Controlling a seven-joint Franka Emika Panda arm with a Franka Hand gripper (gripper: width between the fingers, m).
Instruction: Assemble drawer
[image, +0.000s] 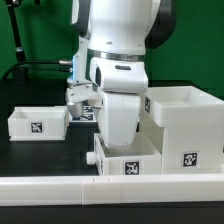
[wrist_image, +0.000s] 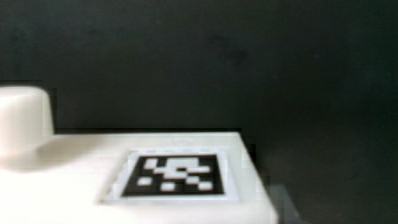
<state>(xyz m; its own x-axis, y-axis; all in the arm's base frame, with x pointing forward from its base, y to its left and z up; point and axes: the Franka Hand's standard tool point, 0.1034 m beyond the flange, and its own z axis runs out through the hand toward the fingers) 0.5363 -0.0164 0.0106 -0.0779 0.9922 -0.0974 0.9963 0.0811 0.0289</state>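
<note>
The drawer's tall white box housing (image: 185, 128) stands at the exterior view's right, with a tag on its front. One white tray (image: 38, 123) sits at the left. A second tray (image: 128, 160), with its knob (image: 93, 158) pointing left, lies at the front centre. My gripper (image: 121, 128) reaches down onto this tray, and the hand and the tray's wall hide its fingers. The wrist view shows a white tray face with a tag (wrist_image: 175, 175) very close, and a round knob (wrist_image: 22, 120) beside it. No finger shows clearly there.
A low white border wall (image: 60, 187) runs along the front, right below the centre tray. The table top (image: 30, 95) is black. A green backdrop stands behind, with a cable hanging at the left.
</note>
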